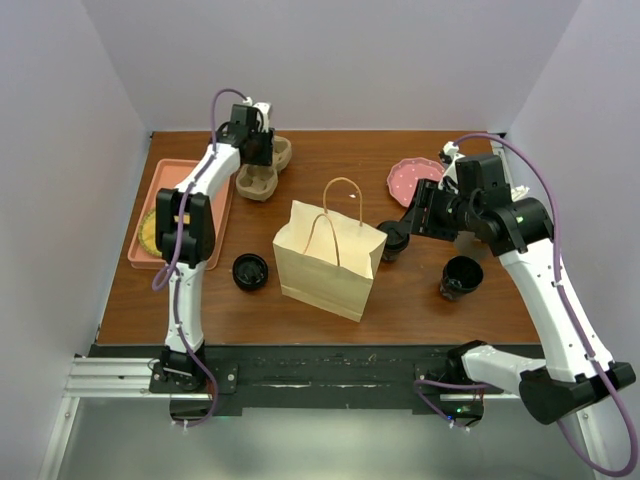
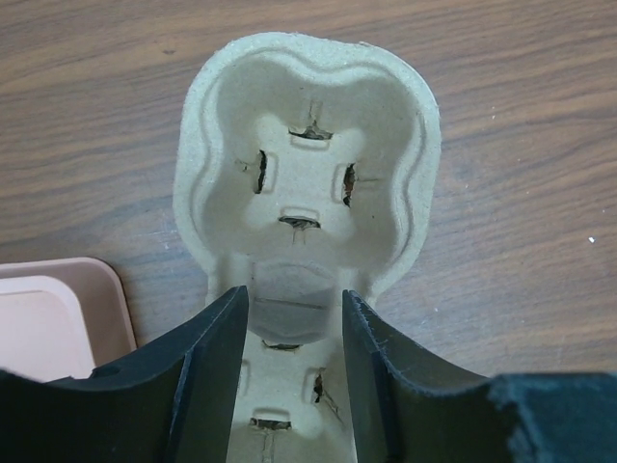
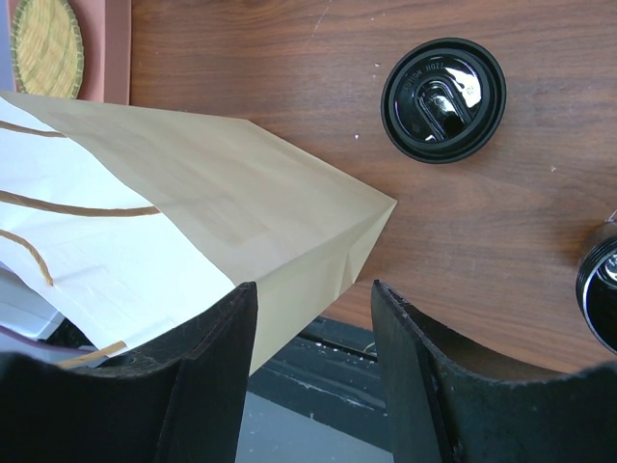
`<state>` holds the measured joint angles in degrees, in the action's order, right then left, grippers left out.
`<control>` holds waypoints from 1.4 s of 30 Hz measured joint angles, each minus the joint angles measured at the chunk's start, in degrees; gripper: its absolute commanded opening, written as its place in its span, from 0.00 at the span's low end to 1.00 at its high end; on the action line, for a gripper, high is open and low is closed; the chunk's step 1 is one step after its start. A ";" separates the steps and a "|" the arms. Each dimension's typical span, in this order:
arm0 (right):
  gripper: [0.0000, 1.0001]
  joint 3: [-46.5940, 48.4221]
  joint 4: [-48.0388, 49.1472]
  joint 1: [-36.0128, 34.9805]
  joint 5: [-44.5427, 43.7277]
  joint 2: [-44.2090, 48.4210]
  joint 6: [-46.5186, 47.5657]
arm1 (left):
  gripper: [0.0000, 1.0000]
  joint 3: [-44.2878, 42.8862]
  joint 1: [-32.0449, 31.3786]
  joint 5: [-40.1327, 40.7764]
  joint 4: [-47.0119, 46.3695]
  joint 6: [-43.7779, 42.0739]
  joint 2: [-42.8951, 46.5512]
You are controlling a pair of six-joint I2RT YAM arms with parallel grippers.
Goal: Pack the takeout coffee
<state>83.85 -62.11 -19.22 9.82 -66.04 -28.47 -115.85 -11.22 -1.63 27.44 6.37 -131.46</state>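
Left wrist: L gripper (image 2: 294, 299) straddles carrier (image 2: 308, 145), grip unclear; R gripper (image 3: 310, 289) jaws apart over bag (image 3: 193, 222).

The brown wooden table (image 1: 330, 150) carries a pink tray (image 1: 160, 172) at the left edge, a tan pulp cup carrier (image 1: 258, 185) at upper centre-left and a pink dotted plate (image 1: 408, 178) at upper right. A paper bag (image 1: 330, 262) sits mid-frame. One black lid (image 1: 249, 272) is left of it, a cup (image 1: 393, 243) just beside its right side, and a second cup (image 1: 461, 277) farther right.
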 measured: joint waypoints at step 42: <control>0.56 -0.76 0.42 0.00 0.07 -0.26 0.68 | 0.23 -1.05 -1.25 2.36 2.89 -0.92 0.55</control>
<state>83.09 -61.69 -19.22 9.89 -66.30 -27.79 -116.90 -12.47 0.73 30.33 5.45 -130.91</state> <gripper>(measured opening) 0.553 0.422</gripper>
